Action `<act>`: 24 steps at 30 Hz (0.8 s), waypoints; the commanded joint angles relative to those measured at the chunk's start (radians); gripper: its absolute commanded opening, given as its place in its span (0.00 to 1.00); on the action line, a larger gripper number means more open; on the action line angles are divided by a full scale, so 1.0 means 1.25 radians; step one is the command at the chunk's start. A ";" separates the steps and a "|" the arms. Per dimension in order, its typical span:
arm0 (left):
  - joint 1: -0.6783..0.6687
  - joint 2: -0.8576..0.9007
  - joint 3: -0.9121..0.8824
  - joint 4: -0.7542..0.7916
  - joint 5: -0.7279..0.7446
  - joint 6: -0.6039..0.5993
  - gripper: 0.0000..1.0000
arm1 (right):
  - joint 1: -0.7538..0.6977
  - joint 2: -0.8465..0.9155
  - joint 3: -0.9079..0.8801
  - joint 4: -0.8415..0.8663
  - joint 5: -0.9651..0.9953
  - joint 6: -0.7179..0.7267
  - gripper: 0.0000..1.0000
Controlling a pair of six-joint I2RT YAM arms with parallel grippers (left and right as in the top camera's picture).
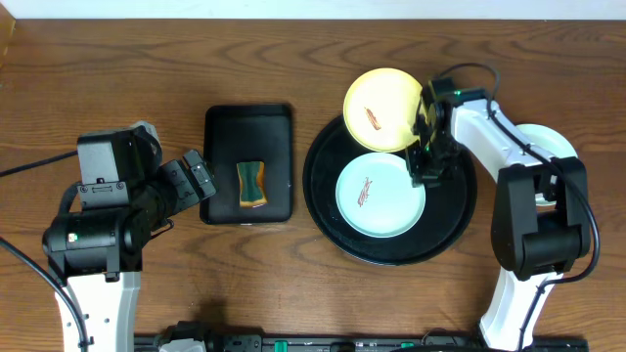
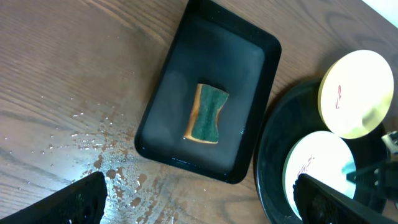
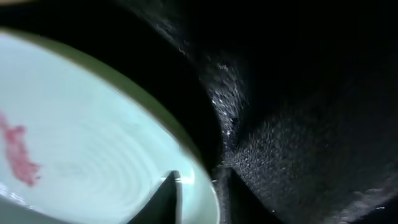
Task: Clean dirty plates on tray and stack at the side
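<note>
The round black tray (image 1: 452, 221) holds a mint-blue plate (image 1: 380, 200) with a reddish smear. A pale yellow plate (image 1: 383, 110), also smeared, leans on the tray's far rim. A third plate shows behind my right arm. My right gripper (image 1: 423, 168) sits at the mint plate's right edge. In the right wrist view its fingers (image 3: 202, 199) straddle the rim of the mint plate (image 3: 93, 155), closing on it, over the tray (image 3: 298, 124). My left gripper (image 1: 201, 181) is open and empty, hovering left of the tray (image 2: 270, 162); its fingers (image 2: 205, 211) are spread wide.
A rectangular black tray (image 1: 220, 127) left of the round one holds a green and yellow sponge (image 1: 251, 184); both also show in the left wrist view (image 2: 249, 62), sponge (image 2: 207, 114). Water drops (image 2: 99, 149) wet the wood beside it.
</note>
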 commanded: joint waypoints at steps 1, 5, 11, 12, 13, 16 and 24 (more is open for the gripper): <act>0.003 0.001 0.017 -0.002 -0.004 0.010 0.96 | 0.004 -0.003 -0.027 0.003 -0.002 -0.015 0.11; 0.003 0.001 0.017 -0.002 -0.004 0.010 0.97 | 0.011 -0.003 -0.035 -0.022 0.100 -0.015 0.01; 0.003 0.001 0.017 -0.002 -0.004 0.010 0.96 | 0.037 -0.007 -0.035 -0.027 0.267 -0.016 0.01; 0.003 0.001 0.017 -0.002 -0.004 0.010 0.96 | 0.043 -0.007 -0.035 -0.019 0.289 -0.016 0.01; 0.003 0.001 0.017 -0.001 -0.004 0.010 0.96 | 0.051 -0.007 -0.035 -0.006 0.301 -0.027 0.01; 0.003 0.001 0.017 -0.001 -0.004 0.010 0.97 | 0.081 -0.007 -0.035 0.035 0.296 -0.085 0.01; 0.003 0.001 0.017 -0.002 -0.004 0.010 0.96 | 0.101 -0.012 -0.035 0.045 0.188 -0.114 0.05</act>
